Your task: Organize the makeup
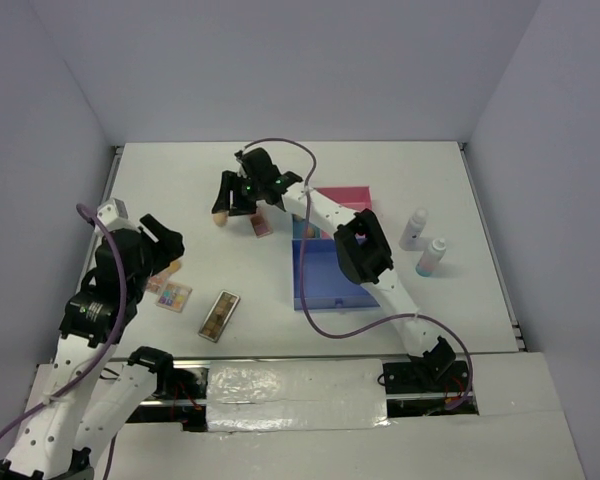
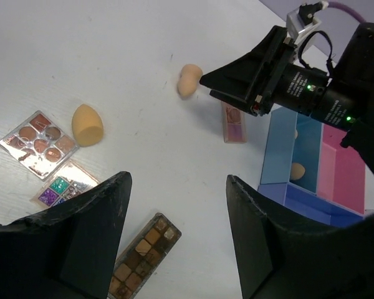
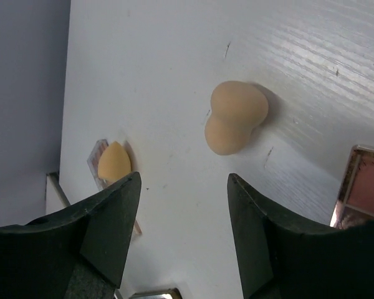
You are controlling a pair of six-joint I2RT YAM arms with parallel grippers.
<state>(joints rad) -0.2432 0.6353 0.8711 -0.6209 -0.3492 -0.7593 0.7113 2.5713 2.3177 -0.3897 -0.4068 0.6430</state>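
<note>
Waisted beige sponge [image 3: 235, 116] lies on its side on the white table [image 1: 380, 180], far-left of centre. From the R wrist its long axis runs diagonally: fatter lobe twd upper right, narrower lobe twd lower left. Right gripper [image 3: 184, 177] hangs just above it, jaws apart, nothing btwn them, sponge untouched. Pink palette [image 1: 262, 225] lies flat just right of that sponge, long axis roughly near-to-far, btwn it and the blue-and-pink tray [image 1: 320, 280]. A further small sponge [image 2: 297, 170] sits in a blue compartment. Right arm [image 1: 325, 212] crosses above the tray, hiding part of it in the top view. Left gripper [image 2: 177, 180] hovers over the near-left group, jaws likewise wide and empty. Below it: egg-shaped sponge [image 2: 87, 123], tapered tip up-frame in the R wrist view, just beside a round-pan palette [image 2: 38, 144] in browns and pinks. A multicolour palette [image 2: 65, 187] lies next to that. Long brown palette [image 1: 220, 316] lies apart to the right, axis diagonal, near-left to far-right. White bottle [image 1: 413, 229] and gradient bottle [image 1: 432, 258] stand upright right of the tray, near each other, well apart from both grippers. Surroundings: plain pale walls [image 1: 280, 70] on three sides; a purple cable [image 1: 280, 140] arcs over the R wrist.
</note>
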